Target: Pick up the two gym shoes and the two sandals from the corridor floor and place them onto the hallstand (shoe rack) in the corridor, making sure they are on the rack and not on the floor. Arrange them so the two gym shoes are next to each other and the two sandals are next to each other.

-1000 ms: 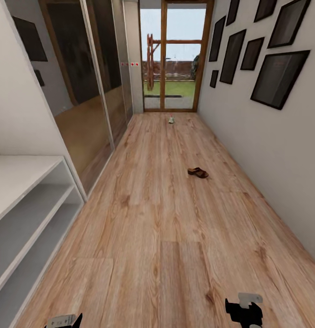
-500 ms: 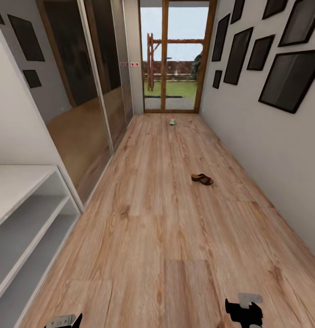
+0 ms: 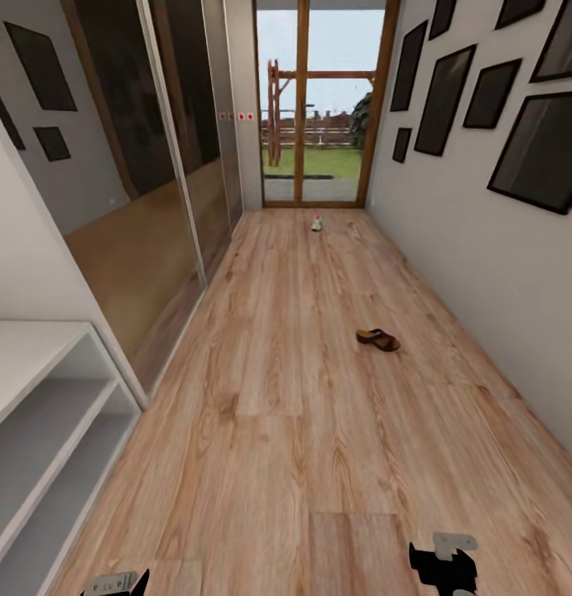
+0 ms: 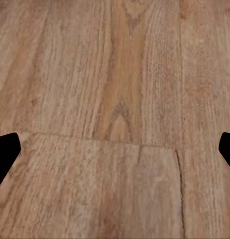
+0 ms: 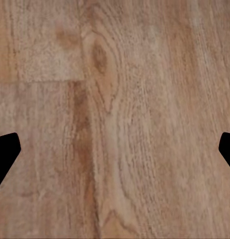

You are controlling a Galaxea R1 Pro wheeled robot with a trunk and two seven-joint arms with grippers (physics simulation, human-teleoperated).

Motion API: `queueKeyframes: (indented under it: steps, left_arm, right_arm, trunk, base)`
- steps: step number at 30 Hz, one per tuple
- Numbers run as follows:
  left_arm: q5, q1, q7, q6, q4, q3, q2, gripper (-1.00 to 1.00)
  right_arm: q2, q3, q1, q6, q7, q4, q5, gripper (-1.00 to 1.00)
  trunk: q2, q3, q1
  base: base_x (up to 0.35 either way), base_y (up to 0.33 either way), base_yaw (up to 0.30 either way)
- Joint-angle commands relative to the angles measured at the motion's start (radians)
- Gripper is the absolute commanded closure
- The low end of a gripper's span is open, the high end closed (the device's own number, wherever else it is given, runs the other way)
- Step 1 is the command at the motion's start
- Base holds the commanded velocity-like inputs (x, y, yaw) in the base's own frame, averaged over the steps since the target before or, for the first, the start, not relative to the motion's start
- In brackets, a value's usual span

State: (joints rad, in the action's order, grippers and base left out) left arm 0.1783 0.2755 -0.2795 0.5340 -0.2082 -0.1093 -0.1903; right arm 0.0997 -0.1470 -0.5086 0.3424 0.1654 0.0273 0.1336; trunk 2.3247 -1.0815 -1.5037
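The head view looks down a long corridor whose corridor floor [image 3: 286,397] of light brown wood-grain planks runs to a glazed door [image 3: 319,108] at the far end. One brown sandal [image 3: 377,338] lies flat on the planks about midway along the floor, toward its right edge near the right wall, which carries dark picture frames [image 3: 443,99]. Far off, close to the floor's far edge just before the door, a small pale gym shoe [image 3: 317,223] sits on the floor; it is too small to make out in detail. The light grey hallstand [image 3: 37,414] stands against the left edge of the floor, its open tiers bare where they show, with mirrored sliding doors [image 3: 145,190] beyond it. The left tool [image 3: 120,583] and the right tool [image 3: 445,563] hang at the near edge of the floor, both well apart from the sandal, which lies ahead of the right tool and slightly inward of it. In each wrist view, the black fingertips [image 4: 4,152] [image 5: 4,154] stand at opposite sides with bare planks between them, so the left tool [image 4: 115,149] and right tool [image 5: 115,152] are spread wide and grip nothing.
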Motion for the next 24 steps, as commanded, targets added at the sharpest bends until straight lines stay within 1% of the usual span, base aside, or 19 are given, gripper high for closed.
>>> queueKeyframes:
  steps: [1,24]
  left_arm:
    - [0.009,0.001,-0.01,0.0,0.001,-0.004,0.0,-1.0]
    - [0.01,0.001,-0.01,0.0,0.001,-0.003,0.001,-1.0]
  right_arm:
    - [0.0,-0.008,-0.001,0.003,0.003,-0.001,0.011,-1.0]
    - [0.0,-0.008,-0.001,0.003,0.003,-0.001,0.011,-1.0]
  trunk:
    - [0.0,-0.001,0.0]
    - [0.0,-0.001,0.0]
  base:
    - [0.339,0.08,0.0]
    - [0.339,0.077,0.0]
